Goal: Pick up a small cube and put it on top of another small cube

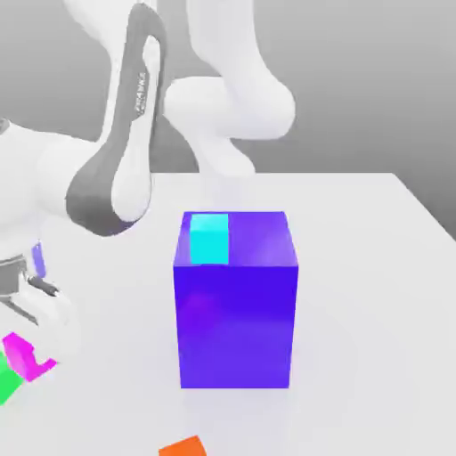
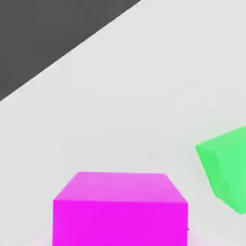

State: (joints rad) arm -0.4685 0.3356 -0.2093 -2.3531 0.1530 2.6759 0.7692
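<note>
The small magenta cube (image 1: 20, 349) sits under my hand at the exterior view's lower left, with my gripper (image 1: 34, 349) shut around it. In the hand view the magenta cube (image 2: 120, 206) lies close and centred. The small green cube (image 1: 7, 385) stands right beside it, just lower and further to the exterior view's left, partly cut off by the picture's edge. From the hand the green cube (image 2: 226, 173) appears tilted and a little apart from the magenta one.
A big blue-purple box (image 1: 236, 312) stands mid-table with a cyan square block (image 1: 210, 239) on its top. A small orange cube (image 1: 183, 445) lies near the front edge. A purple object (image 1: 37, 258) peeks out behind my arm. The white table (image 1: 374, 267) stretches to the exterior view's right.
</note>
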